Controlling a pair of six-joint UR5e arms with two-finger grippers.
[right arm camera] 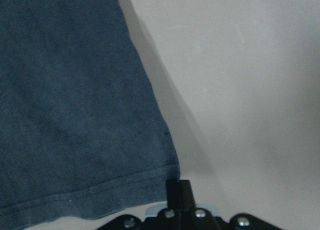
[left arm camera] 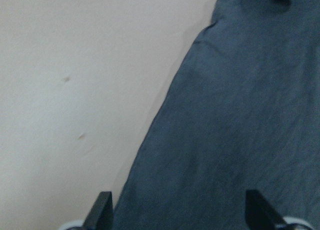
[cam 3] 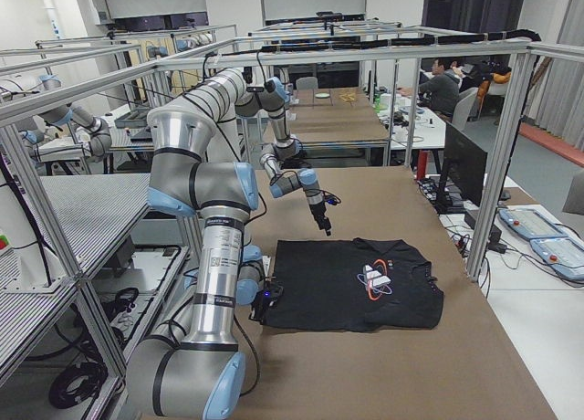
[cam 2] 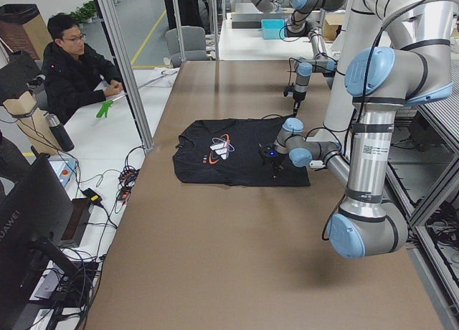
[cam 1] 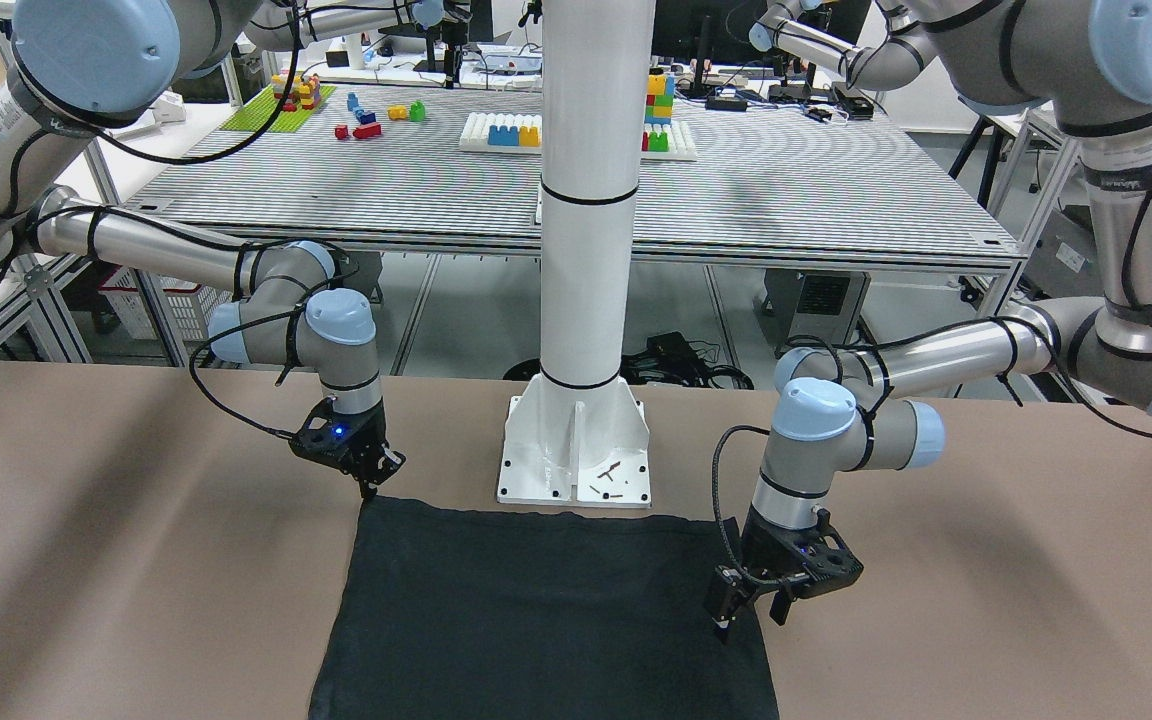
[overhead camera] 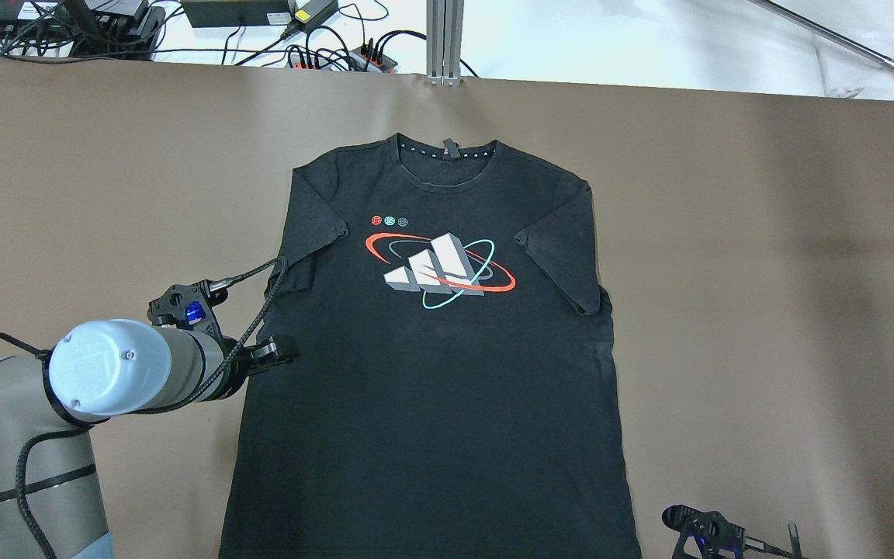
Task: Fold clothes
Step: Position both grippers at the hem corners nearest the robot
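Note:
The clothes are one black T-shirt [overhead camera: 431,373] with a red, white and teal chest print, lying flat on the brown table [overhead camera: 765,310] with its collar at the far side. My left gripper [cam 1: 751,615] stands open over the shirt's left side edge, below the sleeve. In the left wrist view that edge runs between the two spread fingertips [left arm camera: 102,210]. My right gripper [cam 1: 368,488] is shut, its tips pinching the shirt's near right hem corner [right arm camera: 170,165]. The fabric there is lifted a little.
The white pedestal base [cam 1: 576,460] of the arms stands just behind the shirt's hem. Cables and power strips [overhead camera: 323,46] line the table's far edge. A seated person [cam 2: 75,72] is beyond that side. Bare brown table surrounds the shirt.

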